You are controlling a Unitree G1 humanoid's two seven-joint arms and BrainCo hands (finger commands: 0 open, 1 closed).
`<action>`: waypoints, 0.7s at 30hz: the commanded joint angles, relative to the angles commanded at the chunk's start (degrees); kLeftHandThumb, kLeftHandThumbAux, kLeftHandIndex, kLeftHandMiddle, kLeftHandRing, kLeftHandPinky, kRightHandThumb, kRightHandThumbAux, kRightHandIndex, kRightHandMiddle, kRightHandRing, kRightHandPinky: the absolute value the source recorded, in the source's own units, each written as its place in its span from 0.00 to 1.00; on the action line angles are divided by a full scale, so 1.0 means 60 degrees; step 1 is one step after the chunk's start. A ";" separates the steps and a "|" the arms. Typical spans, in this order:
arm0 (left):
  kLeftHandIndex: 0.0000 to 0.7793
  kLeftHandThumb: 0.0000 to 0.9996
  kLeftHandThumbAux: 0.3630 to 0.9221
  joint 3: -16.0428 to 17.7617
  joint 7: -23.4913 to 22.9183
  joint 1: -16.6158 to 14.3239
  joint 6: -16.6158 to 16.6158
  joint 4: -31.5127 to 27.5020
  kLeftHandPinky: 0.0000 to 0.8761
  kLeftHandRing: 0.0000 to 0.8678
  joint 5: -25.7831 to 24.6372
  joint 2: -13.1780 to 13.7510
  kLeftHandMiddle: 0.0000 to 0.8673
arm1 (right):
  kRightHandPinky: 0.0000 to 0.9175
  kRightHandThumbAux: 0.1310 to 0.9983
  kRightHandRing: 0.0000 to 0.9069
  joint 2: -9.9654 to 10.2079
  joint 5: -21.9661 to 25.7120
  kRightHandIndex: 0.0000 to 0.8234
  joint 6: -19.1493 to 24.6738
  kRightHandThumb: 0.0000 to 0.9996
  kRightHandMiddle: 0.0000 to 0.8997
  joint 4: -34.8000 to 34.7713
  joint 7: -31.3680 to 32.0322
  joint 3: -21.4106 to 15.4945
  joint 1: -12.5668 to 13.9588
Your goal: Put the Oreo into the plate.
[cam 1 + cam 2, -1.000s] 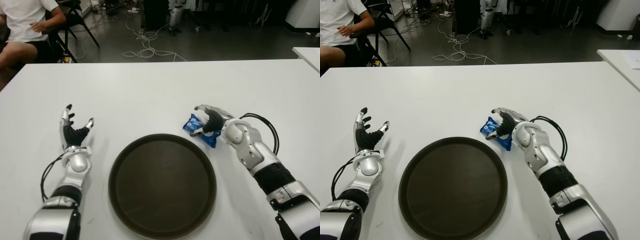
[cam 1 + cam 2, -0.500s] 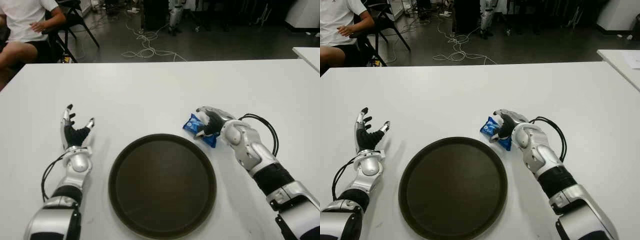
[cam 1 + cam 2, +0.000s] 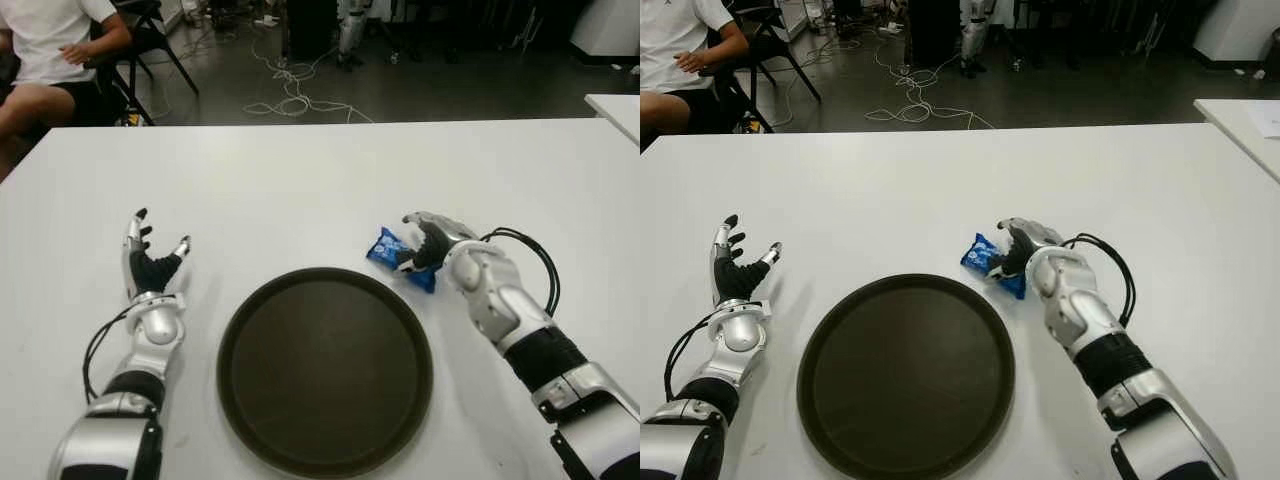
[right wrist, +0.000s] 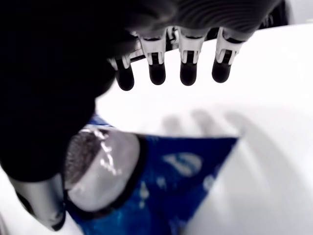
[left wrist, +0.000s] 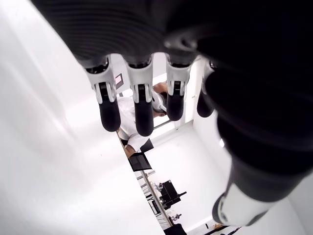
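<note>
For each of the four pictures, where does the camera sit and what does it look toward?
Left eye, head: looks down at white table, plate, both arms.
Right eye, head: same scene, slightly shifted.
Left wrist: open left hand over the table.
Right wrist: right hand above the Oreo pack.
Shared: the Oreo pack, in both eye views and the right wrist view.

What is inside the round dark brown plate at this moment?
Nothing shows inside the round dark brown plate. The blue Oreo packet lies on the white table beyond its far right rim, under the right hand, which covers part of the packet.
</note>
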 joint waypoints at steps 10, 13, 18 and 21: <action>0.14 0.24 0.75 0.0012 -0.0015 0.0028 -0.0095 -0.0025 0.21 0.17 -0.0012 0.0009 0.15 | 0.07 0.65 0.08 0.0038 -0.0129 0.05 0.0332 0.00 0.07 0.0027 -0.0057 0.0152 0.0027; 0.14 0.24 0.74 0.0000 -0.0082 0.0049 -0.0152 -0.0042 0.20 0.16 -0.0008 0.0028 0.14 | 0.09 0.67 0.09 0.0096 -0.0131 0.07 0.0422 0.00 0.09 0.0075 -0.0107 0.0160 0.0030; 0.13 0.23 0.74 -0.0007 -0.0143 0.0055 -0.0164 -0.0045 0.20 0.14 -0.0005 0.0047 0.12 | 0.09 0.68 0.10 0.0147 -0.0101 0.08 0.0519 0.00 0.10 0.0093 -0.0097 0.0157 0.0030; 0.13 0.23 0.75 -0.0008 -0.0152 0.0052 -0.0161 -0.0044 0.20 0.13 0.0001 0.0054 0.11 | 0.09 0.68 0.11 0.0179 -0.0059 0.08 0.0533 0.00 0.10 0.0125 -0.0097 0.0143 0.0031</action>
